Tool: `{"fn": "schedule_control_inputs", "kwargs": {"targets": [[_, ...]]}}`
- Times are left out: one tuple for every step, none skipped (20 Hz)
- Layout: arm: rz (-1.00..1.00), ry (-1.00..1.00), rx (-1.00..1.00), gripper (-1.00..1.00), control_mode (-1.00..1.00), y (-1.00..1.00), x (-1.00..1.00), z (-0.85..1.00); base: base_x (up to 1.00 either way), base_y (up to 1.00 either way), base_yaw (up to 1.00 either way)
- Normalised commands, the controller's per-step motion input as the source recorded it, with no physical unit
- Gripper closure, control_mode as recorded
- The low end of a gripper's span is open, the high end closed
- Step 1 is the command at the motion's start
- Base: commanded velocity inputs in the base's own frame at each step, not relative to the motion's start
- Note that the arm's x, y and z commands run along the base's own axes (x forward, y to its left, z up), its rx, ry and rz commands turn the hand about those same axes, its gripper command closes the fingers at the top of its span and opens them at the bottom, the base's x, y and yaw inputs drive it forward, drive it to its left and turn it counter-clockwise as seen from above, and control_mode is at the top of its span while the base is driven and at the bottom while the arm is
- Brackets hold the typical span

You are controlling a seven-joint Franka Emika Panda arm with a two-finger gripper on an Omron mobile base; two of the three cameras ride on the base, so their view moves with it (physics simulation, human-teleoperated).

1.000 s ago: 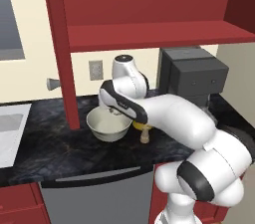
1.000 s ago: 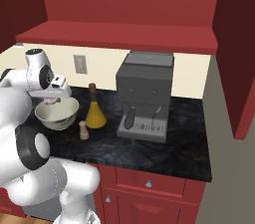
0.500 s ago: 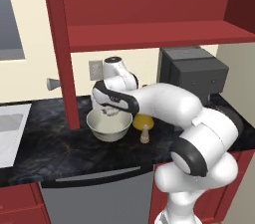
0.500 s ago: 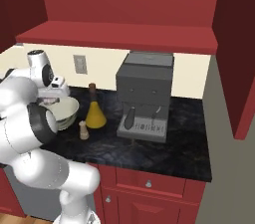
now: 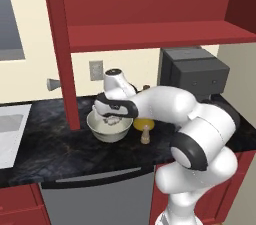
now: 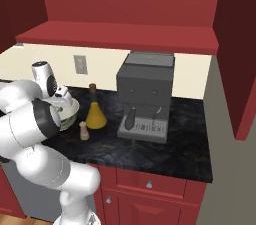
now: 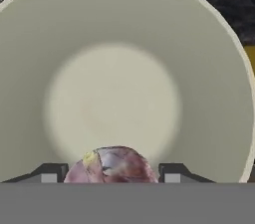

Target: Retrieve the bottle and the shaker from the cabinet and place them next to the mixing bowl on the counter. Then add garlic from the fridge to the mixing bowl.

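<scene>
My gripper [image 7: 110,174] is shut on the garlic [image 7: 111,165], a pinkish-white bulb between the two finger tips. It hangs just above the inside of the cream mixing bowl [image 7: 124,34], seen straight down. The hand [image 5: 114,115] hovers over the mixing bowl [image 5: 108,132] on the black counter [image 5: 50,150]. To the bowl's right stand the amber bottle [image 6: 95,117] and the small shaker [image 6: 84,131]. In the left base view the bottle [image 5: 142,123] is half hidden by my arm, with the shaker [image 5: 145,134] in front. The red cabinet [image 5: 150,34] hangs above. The fridge is out of view.
A dark coffee machine [image 6: 145,96] stands on the counter [image 6: 170,151] right of the bottle. A red cabinet side panel [image 5: 64,49] comes down just left of the bowl. A pale sink [image 5: 10,134] lies at the far left.
The hand with the garlic has sunk a little toward the bowl, and the arm's elbow has swung. The bowl, bottle and shaker have stayed put.
</scene>
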Motion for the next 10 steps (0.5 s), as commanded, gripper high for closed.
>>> {"fn": "schedule_control_inputs", "kwargs": {"targets": [[0.0,0.0,0.0,1.0,-1.0,0.0,0.21,-0.12,0.0,0.0,0.0],[0.0,-0.02,0.0,1.0,-1.0,0.0,0.25,-0.27,0.0,0.0,0.0],[0.0,0.0,0.0,1.0,-1.0,-0.01,0.22,-0.4,0.0,0.0,0.0],[0.0,0.0,0.0,1.0,-1.0,0.0,0.27,-0.43,0.0,0.0,0.0],[0.0,0.0,0.0,1.0,-1.0,0.0,0.29,-0.35,0.0,0.0,0.0],[0.0,0.0,0.0,1.0,-1.0,0.0,0.26,-0.29,0.0,0.0,0.0],[0.0,0.0,0.0,1.0,-1.0,0.0,0.26,-0.24,0.0,0.0,0.0],[0.0,0.0,0.0,1.0,-1.0,0.0,0.22,-0.19,0.0,0.0,0.0],[0.0,0.0,0.0,1.0,-1.0,0.0,0.18,-0.14,0.0,0.0,0.0],[0.0,0.0,0.0,1.0,-1.0,0.0,0.19,0.0,0.0,0.0,0.0]]}}
